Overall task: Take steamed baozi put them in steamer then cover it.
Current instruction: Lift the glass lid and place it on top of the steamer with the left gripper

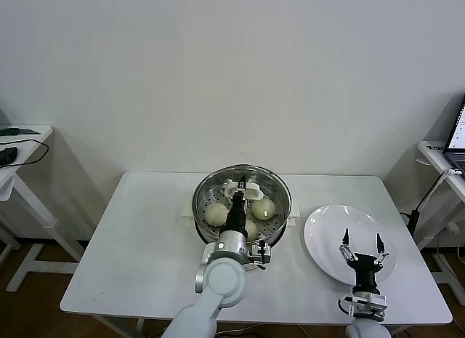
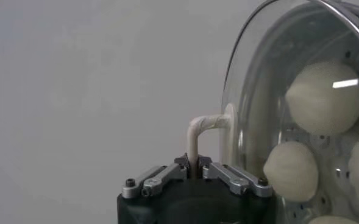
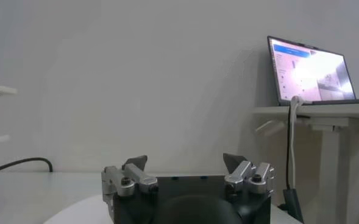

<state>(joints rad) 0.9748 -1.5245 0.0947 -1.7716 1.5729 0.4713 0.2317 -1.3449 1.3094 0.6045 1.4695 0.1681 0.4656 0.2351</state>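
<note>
Inside the steamer point(image 1: 203, 195) sit baozi point(image 1: 216, 214) under a glass lid point(image 1: 280, 187), left end effector point(image 1: 239, 188) pinching its handle.

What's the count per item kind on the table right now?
baozi: 4, inside the steamer, seen through the lid
steamer: 1
glass lid: 1, held just above the steamer
white plate: 1
Total: 7
Left end effector grips the lid's handle; right end effector is open over the plate.
</note>
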